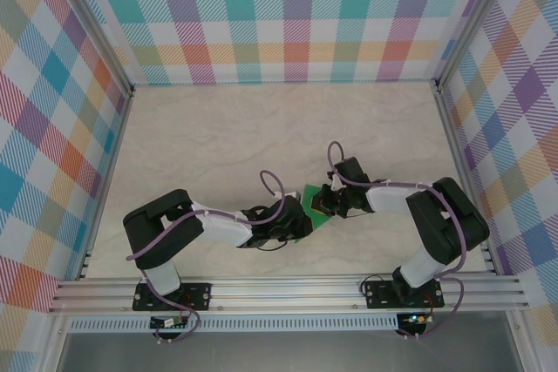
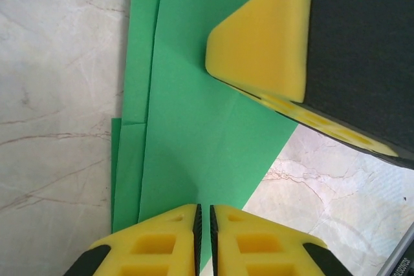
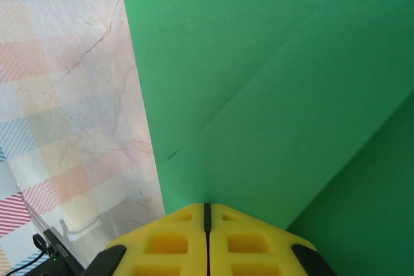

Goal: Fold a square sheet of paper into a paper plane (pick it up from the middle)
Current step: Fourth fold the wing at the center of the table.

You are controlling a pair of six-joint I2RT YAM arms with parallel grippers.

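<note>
The green sheet of paper (image 1: pixel 310 190), creased into overlapping layers, sits near the middle of the table (image 1: pixel 261 128) between both arms. The right gripper (image 3: pixel 207 206) pinches one edge of it, jaws clenched, and the left gripper is still part open at another, probably to keep the layers tight for the next fold.

A pale table (image 1: pixel 218 145) is seen here, its top patterned like marble and veined in faint brown and grey. Green paper (image 2: pixel 207 127) is laid on it, nearer the front edge than the back and about midway across. The paper is folded over itself, with layered edges stepped along one side. A slanted crease is run across the upper layer, and one corner is pointed out over the marbled top.
</note>
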